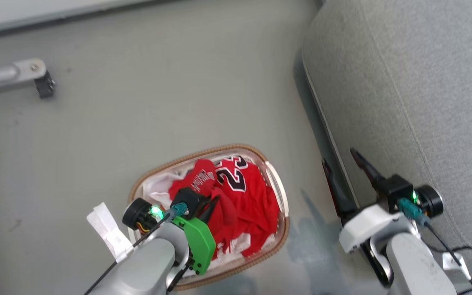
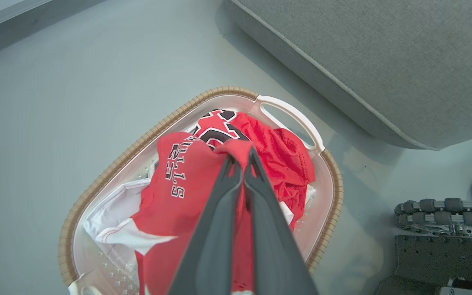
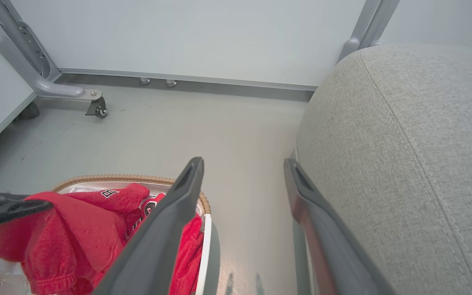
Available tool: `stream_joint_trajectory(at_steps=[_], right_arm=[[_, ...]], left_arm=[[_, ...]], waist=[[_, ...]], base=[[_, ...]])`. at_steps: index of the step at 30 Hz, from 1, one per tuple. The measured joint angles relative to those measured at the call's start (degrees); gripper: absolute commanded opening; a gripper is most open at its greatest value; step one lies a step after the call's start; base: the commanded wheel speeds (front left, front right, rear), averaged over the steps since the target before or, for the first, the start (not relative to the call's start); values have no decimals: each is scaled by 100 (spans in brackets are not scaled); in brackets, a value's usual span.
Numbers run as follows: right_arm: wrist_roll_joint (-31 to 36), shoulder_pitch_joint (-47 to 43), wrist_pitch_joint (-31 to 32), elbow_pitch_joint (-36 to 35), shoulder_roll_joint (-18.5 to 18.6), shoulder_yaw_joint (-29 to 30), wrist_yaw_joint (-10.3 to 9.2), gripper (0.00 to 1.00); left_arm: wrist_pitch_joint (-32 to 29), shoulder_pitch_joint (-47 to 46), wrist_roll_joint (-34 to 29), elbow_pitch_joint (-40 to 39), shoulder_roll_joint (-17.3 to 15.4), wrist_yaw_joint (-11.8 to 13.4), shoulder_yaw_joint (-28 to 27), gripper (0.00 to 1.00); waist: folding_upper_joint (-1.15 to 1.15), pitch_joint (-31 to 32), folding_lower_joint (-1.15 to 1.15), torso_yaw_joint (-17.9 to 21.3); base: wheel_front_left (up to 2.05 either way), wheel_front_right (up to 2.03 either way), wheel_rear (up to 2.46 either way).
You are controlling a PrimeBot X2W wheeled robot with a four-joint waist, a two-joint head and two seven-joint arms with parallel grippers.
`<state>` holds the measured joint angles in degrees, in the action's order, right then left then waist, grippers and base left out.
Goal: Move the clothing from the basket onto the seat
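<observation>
1. Left tool (image 2: 240, 164): clenched on a raised fold of the red clothing (image 2: 285, 159). In the left wrist view the two dark fingers meet at their tips with red cloth caught between them.
2. Clothing location: in the basket (image 2: 137, 141), which stands on the grey floor (image 1: 137, 102). None of it lies on the seat (image 1: 424, 82).
3. Clothing relative to the left tool: in the left wrist view the heap spreads from the fingertips towards 9 o'clock and 1 o'clock. In the head view the bulk lies at 2 to 3 o'clock of the tool.
4. Clothing relative to the right tool (image 1: 338, 159): in the head view at 9 o'clock, well apart.
5. Right tool: released, fingers spread with nothing between them. It sits just beside the near edge of the seat; whether the outer finger touches the upholstery cannot be told.
6. Orientation: in the left wrist view the basket's long axis runs from 7 o'clock to 1 o'clock, and the white handle (image 2: 291, 119) at the 1 o'clock end faces the seat.
7. Markings: the dark lettering on the gripped piece runs from 12 o'clock down towards 6 o'clock. The black "23" lies beyond the fingertips at 11 o'clock.
8. White clothing shows under the red at 8 o'clock.
9. Seat relative to the basket: at 2 o'clock in the head view, apart, with a strip of floor between.
</observation>
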<state>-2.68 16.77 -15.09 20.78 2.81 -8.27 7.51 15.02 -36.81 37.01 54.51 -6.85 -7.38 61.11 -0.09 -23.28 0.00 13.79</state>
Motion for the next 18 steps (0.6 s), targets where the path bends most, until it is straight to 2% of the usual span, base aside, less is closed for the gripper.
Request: stream_joint_trajectory(at_steps=[13, 15, 18], right_arm=[[-254, -1190, 1, 119, 5, 162, 0, 100], [-348, -1206, 0, 31, 10, -77, 0, 100], [-532, -1160, 0, -256, 142, -797, 1, 100]], left_arm=[[1, 869, -806, -1707, 90, 83, -1335, 0], [7, 870, -945, -2019, 141, 82, -1518, 0], [11, 871, -1103, -2324, 196, 74, -1657, 0]], waist=[[0, 1629, 0, -468], [0, 1815, 0, -565], [0, 1987, 0, -740]], base=[[0, 0, 0], [0, 0, 0], [0, 0, 0]])
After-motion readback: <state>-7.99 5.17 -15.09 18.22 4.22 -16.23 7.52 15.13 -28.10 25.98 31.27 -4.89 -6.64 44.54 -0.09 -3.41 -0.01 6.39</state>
